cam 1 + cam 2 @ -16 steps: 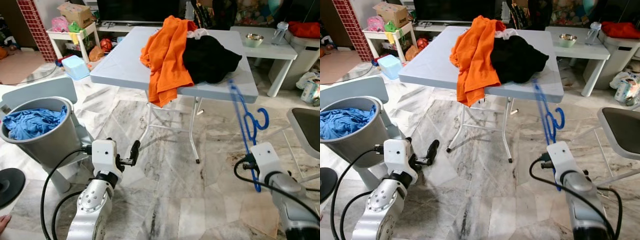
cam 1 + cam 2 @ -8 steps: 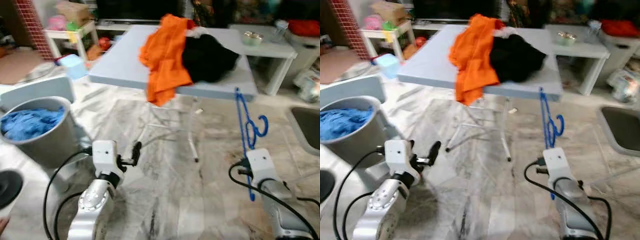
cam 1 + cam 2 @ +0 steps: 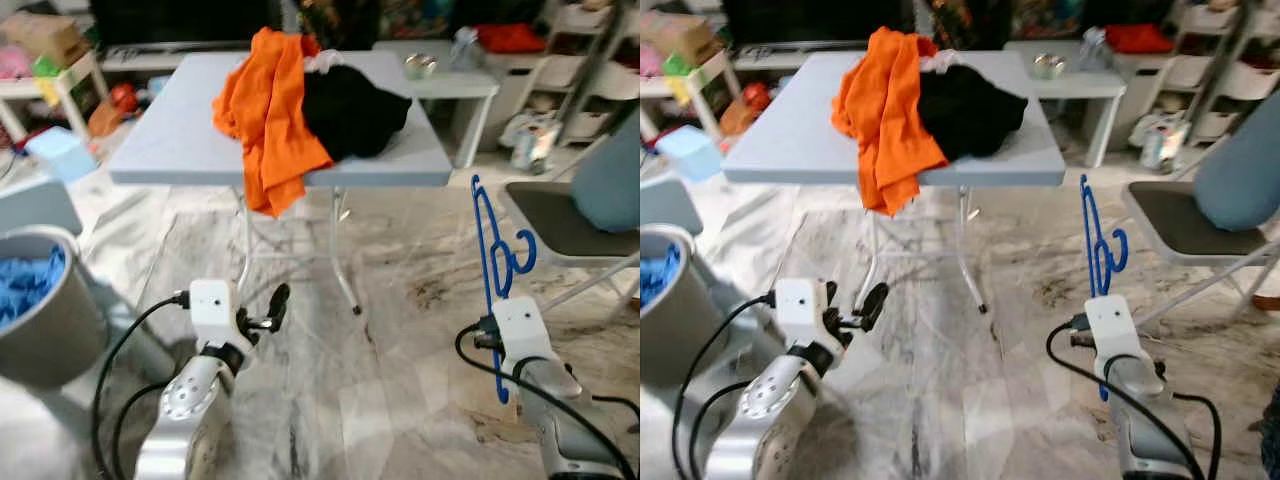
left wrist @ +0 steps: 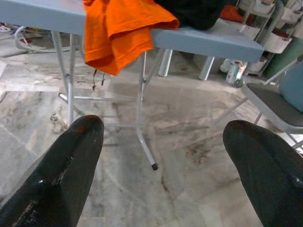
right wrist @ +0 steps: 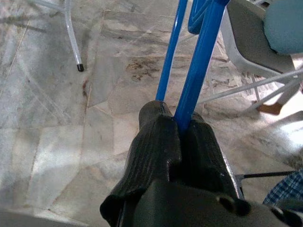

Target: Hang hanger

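Note:
A blue plastic hanger [image 3: 493, 250] stands upright above my right wrist, hook pointing right, over the marble floor. My right gripper [image 5: 182, 124] is shut on the hanger's [image 5: 199, 61] lower bar. My left gripper [image 3: 273, 303] hangs low at the left with its black fingers [image 4: 71, 156] wide apart and nothing between them. Ahead stands a grey folding table [image 3: 170, 150] carrying an orange garment [image 3: 265, 110] that droops over the front edge and a black garment [image 3: 350, 105].
A grey bucket [image 3: 45, 335] holding blue cloth sits at the left. A chair [image 3: 555, 215] with a teal cushion [image 3: 610, 180] stands close on the right. A white side table [image 3: 455, 85] and shelves [image 3: 585, 60] are behind.
The whole view has swung to the right: the bucket slid toward the left edge and the chair came into view. Both arms have moved a little, the hanger still gripped.

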`<state>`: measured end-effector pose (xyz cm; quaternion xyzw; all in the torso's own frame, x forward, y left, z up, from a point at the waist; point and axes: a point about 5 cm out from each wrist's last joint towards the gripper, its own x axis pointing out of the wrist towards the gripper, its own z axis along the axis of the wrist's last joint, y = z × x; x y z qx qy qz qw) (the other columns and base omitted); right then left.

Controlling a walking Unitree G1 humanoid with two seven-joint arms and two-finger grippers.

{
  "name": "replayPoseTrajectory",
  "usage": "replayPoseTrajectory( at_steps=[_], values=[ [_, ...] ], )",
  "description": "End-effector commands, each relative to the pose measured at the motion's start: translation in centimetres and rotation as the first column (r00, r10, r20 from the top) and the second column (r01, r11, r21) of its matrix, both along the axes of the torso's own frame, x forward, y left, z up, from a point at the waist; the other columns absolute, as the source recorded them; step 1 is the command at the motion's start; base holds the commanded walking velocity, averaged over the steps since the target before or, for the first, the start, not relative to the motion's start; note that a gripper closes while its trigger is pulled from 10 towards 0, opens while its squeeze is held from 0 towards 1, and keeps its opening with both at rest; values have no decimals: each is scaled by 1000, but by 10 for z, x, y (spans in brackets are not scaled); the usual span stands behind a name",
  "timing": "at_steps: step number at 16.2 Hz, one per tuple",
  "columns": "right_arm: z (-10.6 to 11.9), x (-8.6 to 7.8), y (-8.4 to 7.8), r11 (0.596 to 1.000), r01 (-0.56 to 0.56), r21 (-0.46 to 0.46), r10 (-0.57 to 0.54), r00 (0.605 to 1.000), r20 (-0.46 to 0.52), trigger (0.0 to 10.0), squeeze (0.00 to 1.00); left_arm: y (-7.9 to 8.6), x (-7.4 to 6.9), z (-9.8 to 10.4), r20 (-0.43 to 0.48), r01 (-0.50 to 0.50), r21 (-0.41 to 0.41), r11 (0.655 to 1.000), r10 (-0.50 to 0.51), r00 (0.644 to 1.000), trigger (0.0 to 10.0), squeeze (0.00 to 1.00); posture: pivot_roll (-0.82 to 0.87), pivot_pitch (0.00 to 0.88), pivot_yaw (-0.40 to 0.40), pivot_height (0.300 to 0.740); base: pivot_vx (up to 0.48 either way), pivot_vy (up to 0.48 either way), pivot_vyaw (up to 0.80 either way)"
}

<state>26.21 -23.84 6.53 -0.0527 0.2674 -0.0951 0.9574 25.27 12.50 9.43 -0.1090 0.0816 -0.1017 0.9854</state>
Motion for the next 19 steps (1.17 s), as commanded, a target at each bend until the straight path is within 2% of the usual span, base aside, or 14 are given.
replayPoseTrajectory(
  at_steps=[1,11,17,19],
  values=[
    [6,1,-1,1000,9,-6,-9,1000,22,10000,0,-1,1,7,19,5,-3,1000,-5,1000,10000,0,-142,0,12,740,0,307,-800],
    [8,4,1,1000,5,-2,-5,1000,22,10000,0,-2,4,7,-1,10,-17,1000,-10,1000,10000,0,-143,0,12,740,0,366,-782],
    [7,4,4,1000,-2,-4,2,1000,13,10000,0,-3,4,7,-10,17,-14,1000,-18,1000,10000,0,-142,0,12,740,0,480,-771],
    [8,5,4,1000,-4,-6,4,1000,13,10000,0,-4,5,6,-13,21,-13,1000,-21,1000,10000,0,-145,0,12,740,0,191,-569]
  ],
)
